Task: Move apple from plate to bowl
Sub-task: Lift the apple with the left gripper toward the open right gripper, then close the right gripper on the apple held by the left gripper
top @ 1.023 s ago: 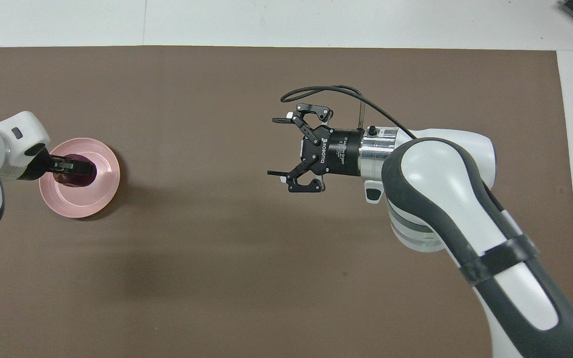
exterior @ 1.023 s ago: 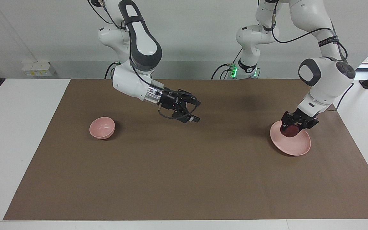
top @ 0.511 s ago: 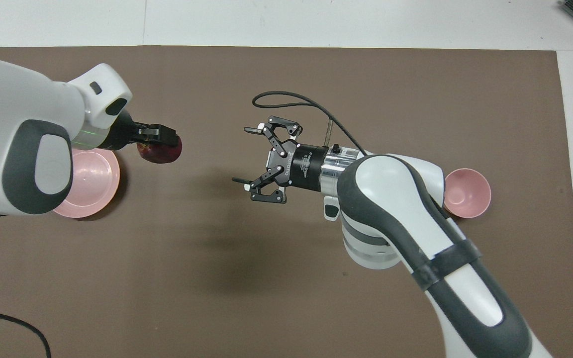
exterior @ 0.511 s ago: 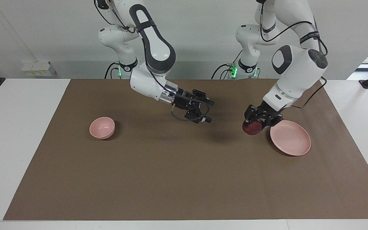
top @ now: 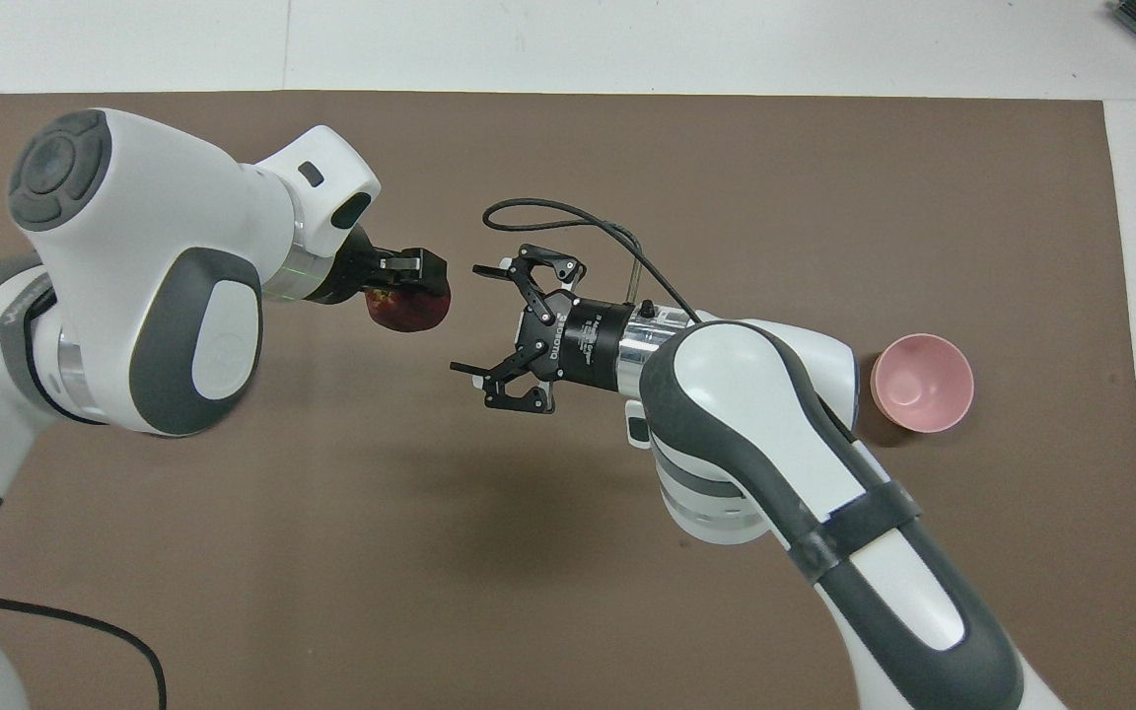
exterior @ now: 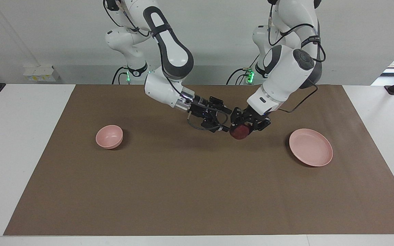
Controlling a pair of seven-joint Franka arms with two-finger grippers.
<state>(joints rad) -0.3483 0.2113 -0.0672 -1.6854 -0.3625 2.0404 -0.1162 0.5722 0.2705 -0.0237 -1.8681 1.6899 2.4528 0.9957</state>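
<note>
Gripping apple (exterior: 239, 131), left hand (exterior: 244, 127) mid-table

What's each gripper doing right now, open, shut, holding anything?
Left gripper: shut on the apple, up over the mat's middle.
Right gripper: open, empty, facing the apple.

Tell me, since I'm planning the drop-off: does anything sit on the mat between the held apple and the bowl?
Only the right gripper, open beside the apple held by the left gripper, is between it and the bowl. Nothing sits on the mat there.
</note>
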